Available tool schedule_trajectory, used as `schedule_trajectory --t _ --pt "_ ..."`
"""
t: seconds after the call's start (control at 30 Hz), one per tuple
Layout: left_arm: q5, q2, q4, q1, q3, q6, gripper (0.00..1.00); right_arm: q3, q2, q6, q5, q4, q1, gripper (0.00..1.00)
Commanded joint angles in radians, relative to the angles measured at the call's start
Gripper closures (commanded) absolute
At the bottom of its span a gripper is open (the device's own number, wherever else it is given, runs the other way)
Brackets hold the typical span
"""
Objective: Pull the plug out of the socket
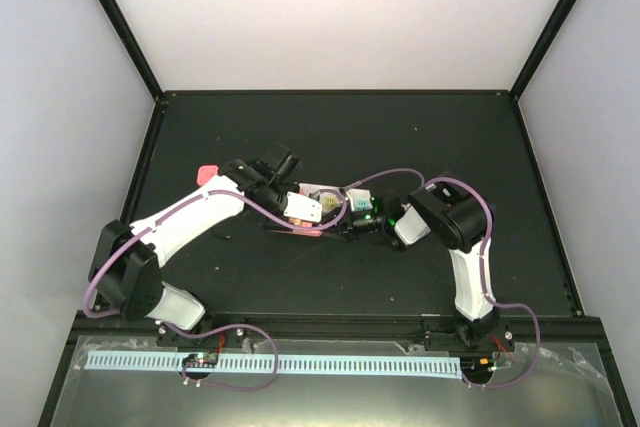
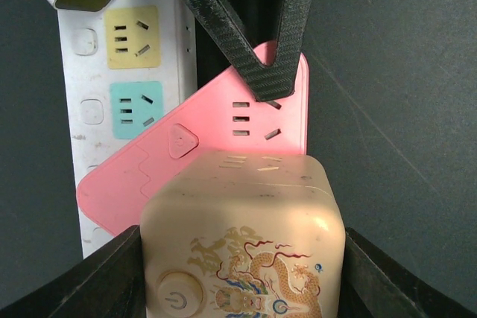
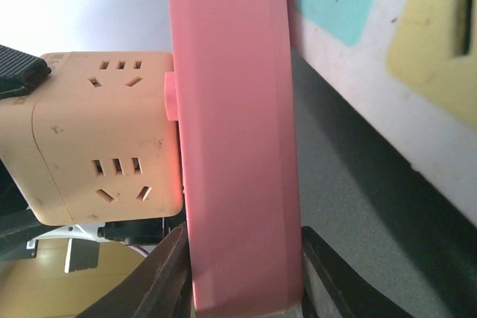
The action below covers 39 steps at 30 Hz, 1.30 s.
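Observation:
A cream cube plug (image 2: pixel 246 236) with a dragon print sits between my left gripper's (image 2: pixel 242 277) fingers (image 2: pixel 104 281), which are shut on it. The cube's far face is against a flat pink block (image 2: pixel 216 139) with outlet holes. My right gripper (image 3: pixel 242 281) is shut on that pink block (image 3: pixel 235 147), edge on, with the cube (image 3: pixel 104 139) joined to its left side. The socket, a long white power strip (image 2: pixel 89 109) with yellow and teal faces, lies beside the block and shows in the right wrist view (image 3: pixel 395 94). In the top view both grippers (image 1: pixel 300 209) (image 1: pixel 352 219) meet mid-table.
A small pink object (image 1: pixel 208 173) lies on the black table (image 1: pixel 450 137) behind the left arm. The power strip (image 1: pixel 325 192) lies just behind the grippers. Black frame posts rise at the table's back corners. A white slotted rail (image 1: pixel 320 362) runs along the near edge.

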Motion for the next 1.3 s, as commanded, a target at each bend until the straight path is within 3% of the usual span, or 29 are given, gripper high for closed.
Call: schedule_trajectory --t 0.0,0.4,0.93,1.27 --pt "0.056 -0.094 -0.013 -0.019 0.039 0.02 0.71 -0.007 0.049 -0.052 0.123 -0.204 -0.034 0.99" --pt "-0.087 -0.108 0.054 -0.131 -0.023 -0.036 0.73 0.004 0.069 -0.075 0.128 -0.253 -0.05 0.99" --pt "0.037 -0.165 0.022 -0.085 0.025 -0.068 0.74 0.009 0.08 -0.096 0.139 -0.298 -0.063 0.99" --pt "-0.161 -0.147 0.081 -0.202 -0.039 -0.045 0.75 0.015 0.085 -0.104 0.142 -0.325 -0.065 0.99"
